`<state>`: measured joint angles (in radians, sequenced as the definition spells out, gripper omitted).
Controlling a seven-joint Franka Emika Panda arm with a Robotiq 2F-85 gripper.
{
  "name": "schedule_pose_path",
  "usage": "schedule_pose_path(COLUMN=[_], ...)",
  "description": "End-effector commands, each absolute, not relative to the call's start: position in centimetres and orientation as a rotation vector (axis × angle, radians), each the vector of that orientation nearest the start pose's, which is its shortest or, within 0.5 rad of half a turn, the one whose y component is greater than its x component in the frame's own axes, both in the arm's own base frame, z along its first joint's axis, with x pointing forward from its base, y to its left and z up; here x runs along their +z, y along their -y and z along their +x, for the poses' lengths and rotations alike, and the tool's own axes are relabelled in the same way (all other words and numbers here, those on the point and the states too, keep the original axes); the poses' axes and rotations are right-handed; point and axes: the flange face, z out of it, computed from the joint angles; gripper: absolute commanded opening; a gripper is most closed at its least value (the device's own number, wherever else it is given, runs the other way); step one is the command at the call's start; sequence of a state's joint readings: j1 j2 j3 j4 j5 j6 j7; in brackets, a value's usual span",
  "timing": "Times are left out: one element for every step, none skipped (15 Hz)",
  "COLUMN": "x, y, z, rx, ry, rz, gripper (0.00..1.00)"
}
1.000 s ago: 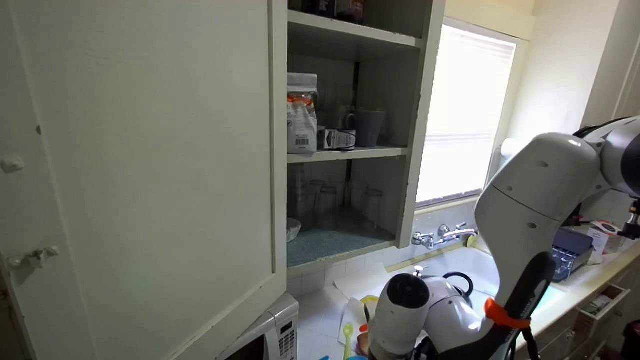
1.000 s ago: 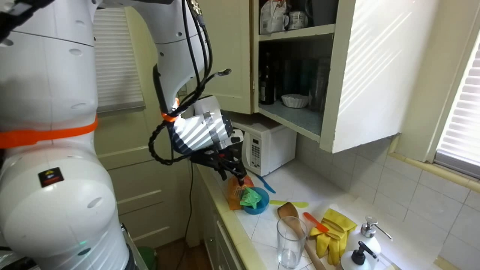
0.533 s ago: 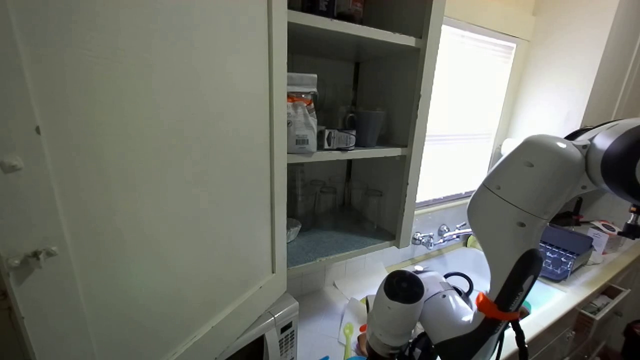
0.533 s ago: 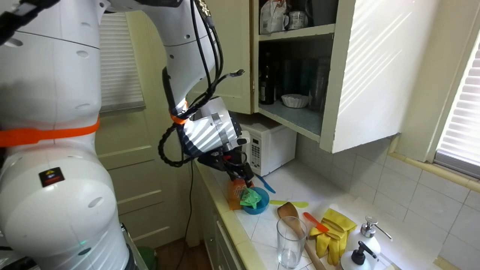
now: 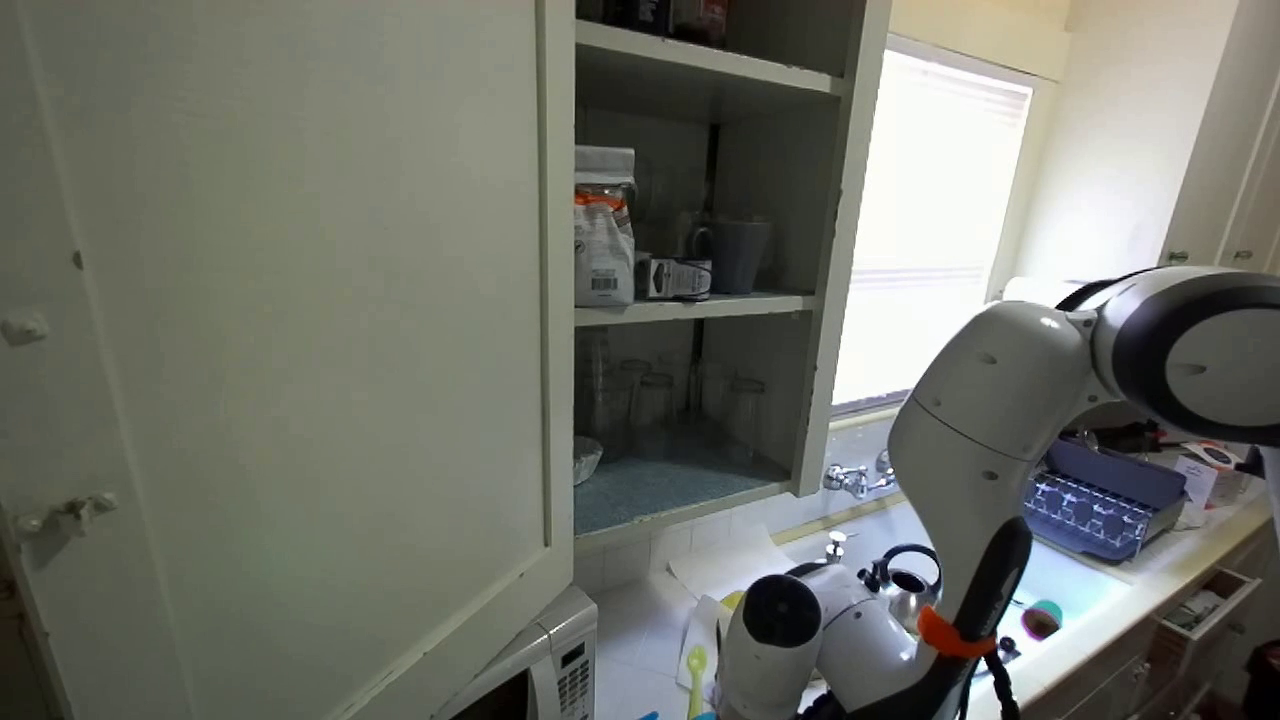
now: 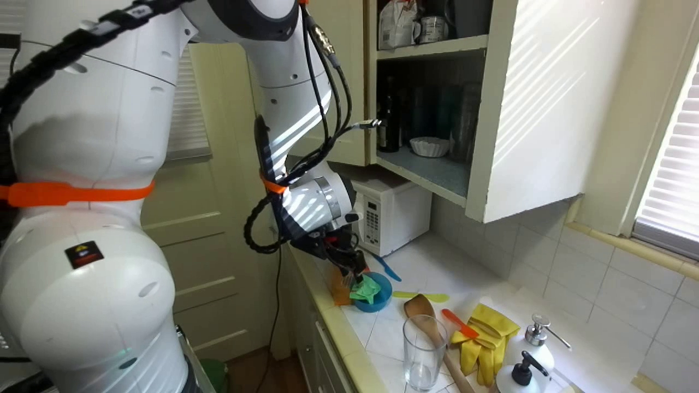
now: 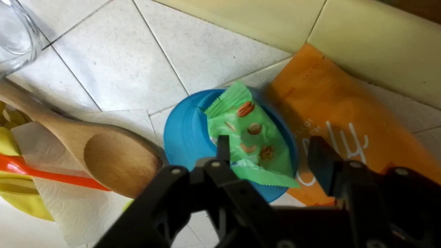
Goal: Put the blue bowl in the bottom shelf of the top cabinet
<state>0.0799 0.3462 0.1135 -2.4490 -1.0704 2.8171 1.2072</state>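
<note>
One wide-spread claw [image 7: 270,147] over the blue bowl [image 7: 186,129] and its green packet [image 7: 253,137], contact unclear.

Round teal-blue bowl [image 7: 182,134]: plain blue on my remote feed.
Crinkled pale-green packet [image 7: 241,131]: green, printed with brown and tan nuts.
Flat orange pouch [image 7: 361,113]: orange, lettered in white.
My two-fingered black gripper [image 7: 270,150]: black down to the fingertips.
Tall white top cabinet [image 6: 546,109]: side striped diagonally by sunlight, I see in an exterior view.
Flat bottom shelf [image 5: 680,490]: blue-grey top, whitish front edge.
Square white counter tiles [image 7: 117,69]: white, ruled in grey.
</note>
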Motion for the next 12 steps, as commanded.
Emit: schedule_pose_path(x=[14.0, 13.8, 13.8, 13.7, 13.6, 13.6, 13.5, 13.3, 13.2, 13.0, 12.9, 12.8], y=[-13.9, -14.0, -14.1, -14.1, -14.2, -14.2, -14.3, -14.3, -14.2, -14.2, -14.3, -14.3], z=[45.1, 45.2, 45.5, 45.7, 45.8, 46.1, 46.3, 46.4, 46.6, 46.7, 46.8, 46.9], rx=[-0.412, -0.428, -0.45, -0.464, -0.476, -0.491, -0.506, -0.514, -0.522, -0.527, -0.533, -0.538], ry=[-0.032, -0.031, -0.028, -0.025, -0.018, -0.016, -0.015, -0.024, -0.034, -0.04, -0.047, -0.052], rz=[-3.364, -3.365, -3.364, -3.357, -3.361, -3.359, -3.358, -3.357, -3.355, -3.354, -3.353, -3.353], gripper=[0.6, 0.6, 0.62, 0.62, 0.65, 0.63, 0.64, 0.63, 0.61, 0.59, 0.55, 0.54])
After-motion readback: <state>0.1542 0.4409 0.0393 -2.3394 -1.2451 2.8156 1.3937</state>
